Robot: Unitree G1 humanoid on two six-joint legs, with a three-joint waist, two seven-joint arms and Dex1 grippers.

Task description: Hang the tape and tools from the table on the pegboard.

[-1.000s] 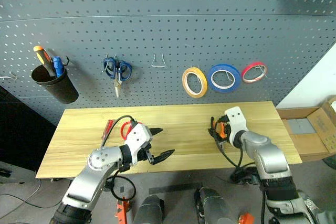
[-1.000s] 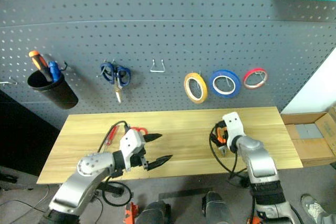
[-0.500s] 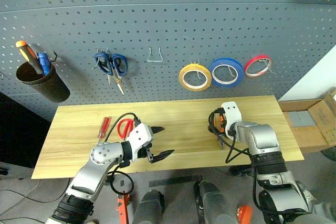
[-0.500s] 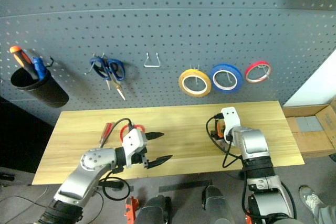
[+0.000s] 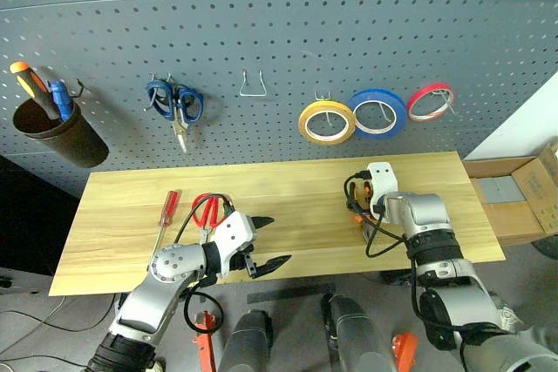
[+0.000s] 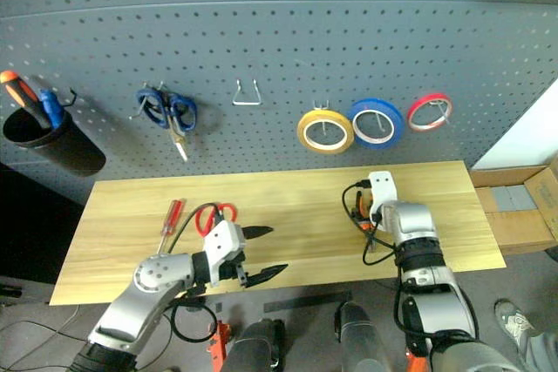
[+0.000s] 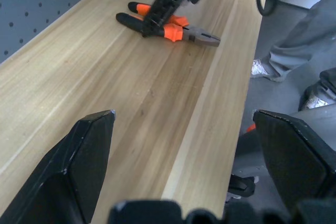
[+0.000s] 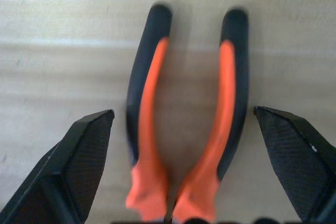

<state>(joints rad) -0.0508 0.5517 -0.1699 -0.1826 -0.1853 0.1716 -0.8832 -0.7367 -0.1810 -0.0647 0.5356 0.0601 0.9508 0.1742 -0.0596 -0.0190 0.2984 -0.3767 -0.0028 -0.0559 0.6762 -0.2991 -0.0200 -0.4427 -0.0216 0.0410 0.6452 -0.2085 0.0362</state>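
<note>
Left arm: bent, low at the front
Left gripper: jaws wide open, holds nothing
Right arm: stretched forward, tipped down
Right gripper: jaws wide open, holds nothing

Screwdriver left of scissors; pliers right, on table.

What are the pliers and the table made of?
The pliers: the nose looks like dull grey metal, and the orange-and-black handles look like matte rubber or plastic sleeves, though it is hard to say which. The table: it looks like pale wood with a smooth finish, since long grain lines run along it.
</note>
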